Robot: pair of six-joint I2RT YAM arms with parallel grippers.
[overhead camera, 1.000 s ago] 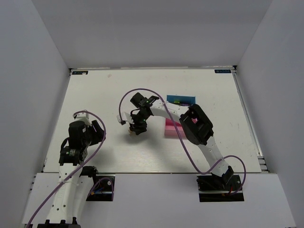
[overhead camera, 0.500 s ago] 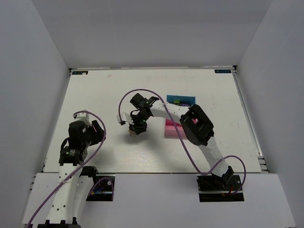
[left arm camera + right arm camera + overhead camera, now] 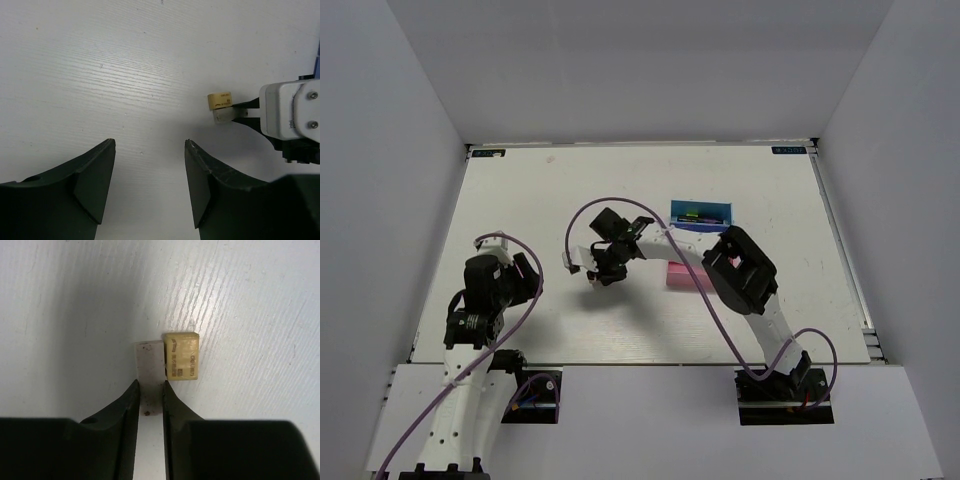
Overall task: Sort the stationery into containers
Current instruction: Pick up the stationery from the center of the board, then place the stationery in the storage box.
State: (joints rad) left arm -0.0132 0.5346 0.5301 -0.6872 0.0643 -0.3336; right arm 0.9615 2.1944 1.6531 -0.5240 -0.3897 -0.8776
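Observation:
My right gripper [image 3: 149, 385] is shut on a whitish eraser block [image 3: 150, 365] lying on the white table. A tan eraser block [image 3: 182, 358] lies against its right side, outside the jaws. Both erasers also show in the left wrist view, tan [image 3: 220, 101] above whitish [image 3: 223, 115]. In the top view the right gripper [image 3: 588, 272] is left of centre. A blue tray [image 3: 701, 204] holds a dark marker and a yellow item. The pink tray [image 3: 677, 278] lies nearer. The arm hides the tray between them. My left gripper [image 3: 150, 150] is open and empty above bare table.
The right arm [image 3: 740, 265] stretches across the trays from the right base. The left arm [image 3: 485, 290] is folded at the near left. White walls enclose the table [image 3: 520, 200] on three sides.
The right gripper has shifted a little left to the erasers. The right arm's elbow has moved nearer, uncovering more of the blue tray. The left arm has not moved.

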